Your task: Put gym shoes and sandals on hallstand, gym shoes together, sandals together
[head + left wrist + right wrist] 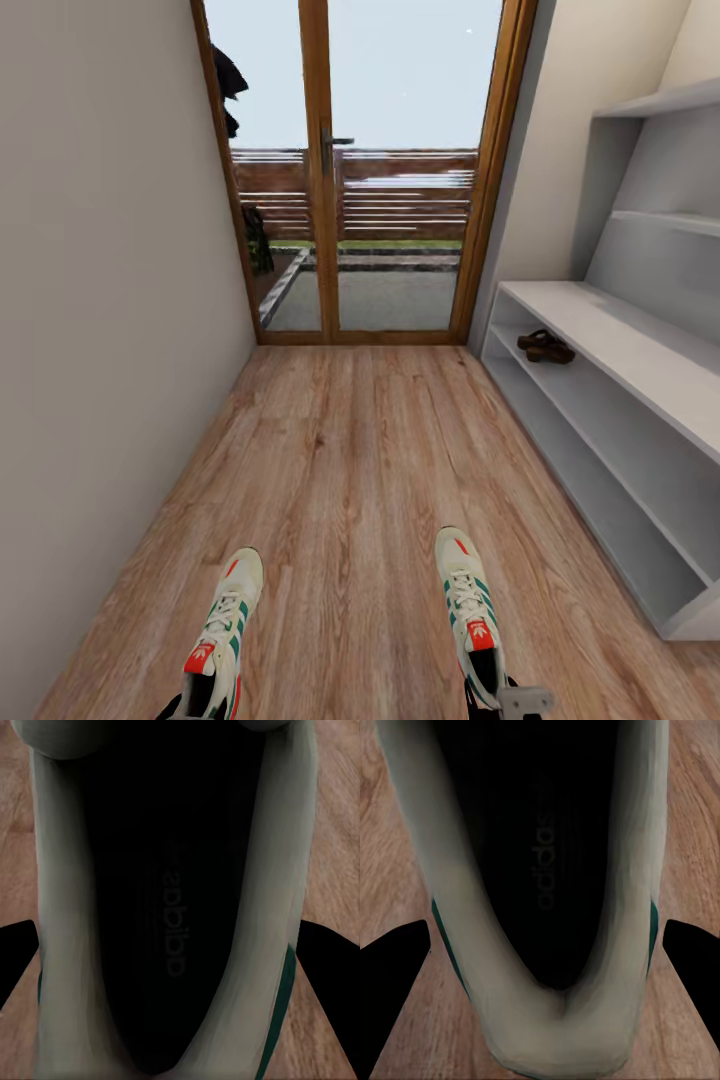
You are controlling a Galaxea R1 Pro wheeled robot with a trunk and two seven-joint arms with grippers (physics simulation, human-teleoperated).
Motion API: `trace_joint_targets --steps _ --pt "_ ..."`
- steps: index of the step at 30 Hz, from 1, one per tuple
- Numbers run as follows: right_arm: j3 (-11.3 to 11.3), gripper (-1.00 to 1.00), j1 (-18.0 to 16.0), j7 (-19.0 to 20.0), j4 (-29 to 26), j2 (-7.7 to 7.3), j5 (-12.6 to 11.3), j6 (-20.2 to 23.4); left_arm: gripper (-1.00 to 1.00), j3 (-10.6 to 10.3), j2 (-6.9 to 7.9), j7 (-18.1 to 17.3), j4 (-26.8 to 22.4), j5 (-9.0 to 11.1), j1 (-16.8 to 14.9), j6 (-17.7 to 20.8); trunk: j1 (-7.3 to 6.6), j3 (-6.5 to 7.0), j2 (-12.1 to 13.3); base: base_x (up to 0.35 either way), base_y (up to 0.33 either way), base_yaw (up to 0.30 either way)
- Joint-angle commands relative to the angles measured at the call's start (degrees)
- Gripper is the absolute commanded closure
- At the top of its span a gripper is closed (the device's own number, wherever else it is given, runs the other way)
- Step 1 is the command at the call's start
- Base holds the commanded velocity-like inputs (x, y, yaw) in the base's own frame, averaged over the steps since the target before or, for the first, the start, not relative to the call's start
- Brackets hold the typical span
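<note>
Two cream-white gym shoes with green stripes point away from me, low in the head view over the wood floor (350, 470). My left gripper (185, 712) holds the left gym shoe (222, 630) at its heel; its black fingers (16, 956) press both sides of the shoe's opening (169, 907). My right gripper (505, 702) grips the right gym shoe (468, 605) the same way, fingers (394, 979) against the heel (555, 945). The two brown sandals (545, 347) lie side by side on the hallstand's (640, 355) upper open tier.
A wood-framed glass double door (365, 170) closes the corridor's far end. A plain wall (100, 300) runs along the left. The hallstand's lower tier (600, 500) and wall shelves (660, 100) line the right side.
</note>
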Motion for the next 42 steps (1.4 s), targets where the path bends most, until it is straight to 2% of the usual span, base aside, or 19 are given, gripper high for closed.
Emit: trace_joint_targets --steps 1,11,42 --pt "-0.37 1.00 -0.04 -0.11 0.02 0.07 0.60 -0.19 1.00 0.49 -0.07 -0.35 -0.02 -0.40 -0.05 -0.19 0.02 -0.05 -0.02 0.338 0.105 -0.045" --pt "-0.37 1.00 -0.04 0.01 0.00 0.10 0.60 -0.19 1.00 0.55 -0.07 -0.35 -0.02 -0.37 -0.05 -0.19 0.02 -0.05 -0.02 0.338 0.109 -0.165" --pt "-0.37 1.00 -0.04 0.02 -0.07 0.10 0.52 -0.12 1.00 0.55 -0.07 -0.35 -0.02 -0.37 -0.01 -0.28 0.02 -0.05 -0.02 0.338 0.111 -0.005"
